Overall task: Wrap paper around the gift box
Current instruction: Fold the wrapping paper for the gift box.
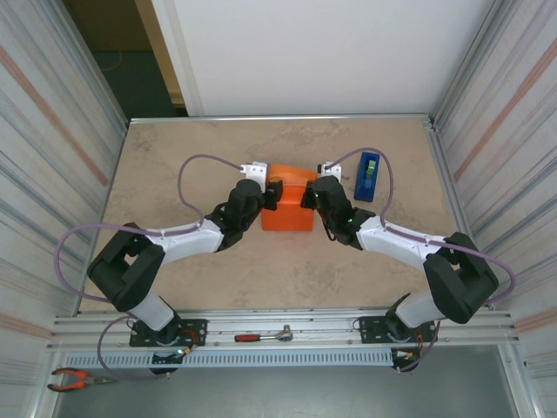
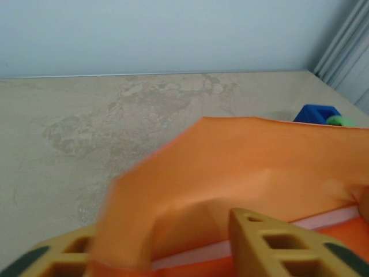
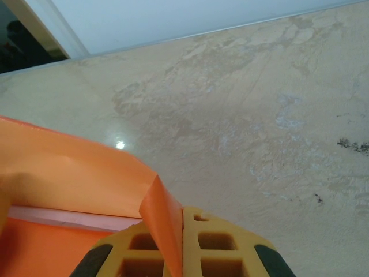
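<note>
My right gripper (image 3: pixel 180 231) pinches the paper (image 3: pixel 69 167) by its raised flap; my left gripper (image 2: pixel 167 236) stands parted around the flap's other end, the gift box (image 2: pixel 323 218) lying between them

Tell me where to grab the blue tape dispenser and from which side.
Probably pinch the tape dispenser across its two broad flat faces, coming down from above: it stands upright and narrow, apart from the paper.
</note>
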